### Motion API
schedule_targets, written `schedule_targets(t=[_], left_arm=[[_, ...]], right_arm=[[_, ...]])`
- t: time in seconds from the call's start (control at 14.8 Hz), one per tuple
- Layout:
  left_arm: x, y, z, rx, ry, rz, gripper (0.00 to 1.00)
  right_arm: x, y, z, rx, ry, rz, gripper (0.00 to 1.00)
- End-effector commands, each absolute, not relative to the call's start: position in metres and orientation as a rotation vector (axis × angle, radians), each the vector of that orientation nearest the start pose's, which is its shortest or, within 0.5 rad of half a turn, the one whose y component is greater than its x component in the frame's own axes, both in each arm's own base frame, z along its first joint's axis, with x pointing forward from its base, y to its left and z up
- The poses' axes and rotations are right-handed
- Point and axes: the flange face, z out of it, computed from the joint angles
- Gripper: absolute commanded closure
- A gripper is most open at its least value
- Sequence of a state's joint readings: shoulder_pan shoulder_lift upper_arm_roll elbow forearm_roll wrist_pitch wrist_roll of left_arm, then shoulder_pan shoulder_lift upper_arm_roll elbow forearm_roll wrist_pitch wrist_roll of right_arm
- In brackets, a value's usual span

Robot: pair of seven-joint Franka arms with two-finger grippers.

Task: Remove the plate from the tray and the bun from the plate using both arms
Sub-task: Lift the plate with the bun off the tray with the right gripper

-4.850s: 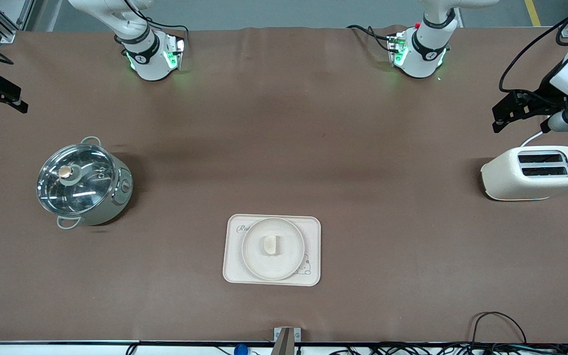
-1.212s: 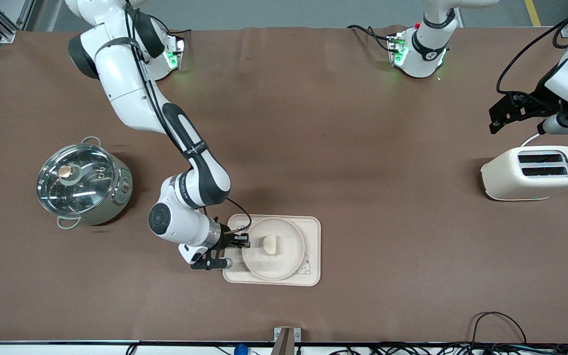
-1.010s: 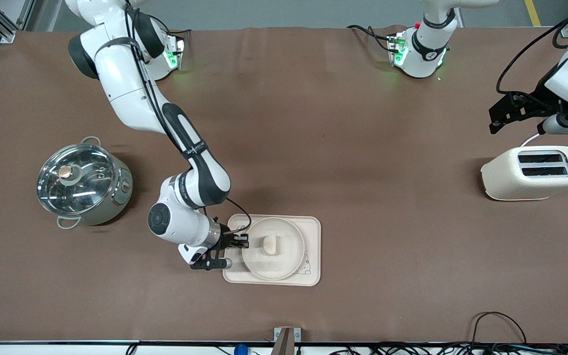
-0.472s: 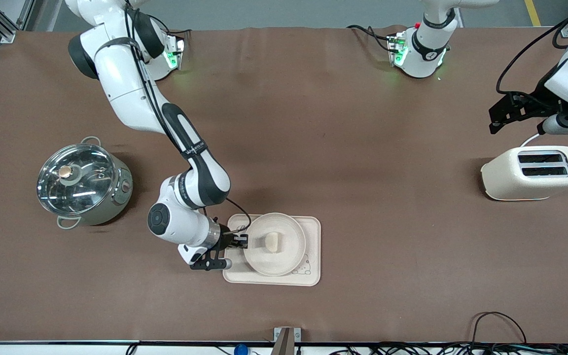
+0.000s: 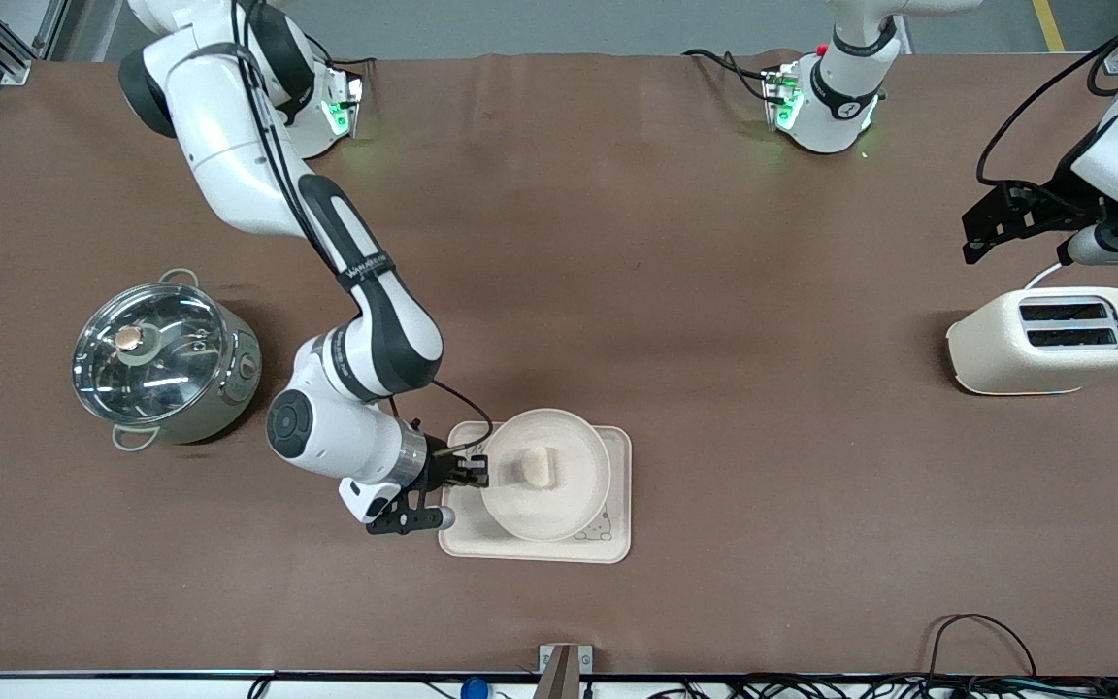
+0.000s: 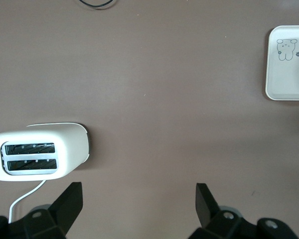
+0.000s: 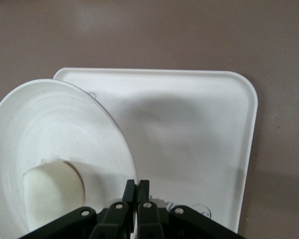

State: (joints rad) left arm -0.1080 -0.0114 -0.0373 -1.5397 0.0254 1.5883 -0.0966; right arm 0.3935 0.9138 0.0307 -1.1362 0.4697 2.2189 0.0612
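Note:
The round cream plate hangs lifted and tilted just above the rectangular tray, with the pale bun lying in it. My right gripper is shut on the plate's rim at the side toward the right arm's end. In the right wrist view the fingers pinch the thin rim of the plate, and the bun rests low in its bowl above the tray. My left gripper waits open in the air over the table beside the toaster; its fingertips stand wide apart with nothing between them.
A cream toaster stands at the left arm's end, also in the left wrist view as toaster. A steel pot with glass lid sits at the right arm's end. Cables lie along the table edge nearest the front camera.
The right gripper has closed on the plate's rim and raised it off the tray, tilting it with the bun inside. The left arm has not moved.

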Motion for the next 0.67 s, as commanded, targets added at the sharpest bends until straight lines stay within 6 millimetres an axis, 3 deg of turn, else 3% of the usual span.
schedule_targets(t=[0.0,0.27,0.4,0.61], left_arm=[[0.549,-0.080,0.652,-3.121,0.097,-0.090,0.00],[0.549,-0.079,0.652,-3.121,0.095,-0.090,0.00],[0.549,-0.079,0.652,-3.121,0.095,-0.090,0.00],[0.549,-0.079,0.652,-3.121,0.095,-0.090,0.00]], right_arm=[[0.676,0.328,0.289,-2.721,-0.260,-0.050,0.99],[0.618,0.331,0.281,-2.745,-0.376,-0.024,0.99],[0.585,0.339,0.263,-2.763,-0.412,-0.032,0.99],[0.551,0.356,0.236,-2.779,-0.439,-0.049,0.99]])
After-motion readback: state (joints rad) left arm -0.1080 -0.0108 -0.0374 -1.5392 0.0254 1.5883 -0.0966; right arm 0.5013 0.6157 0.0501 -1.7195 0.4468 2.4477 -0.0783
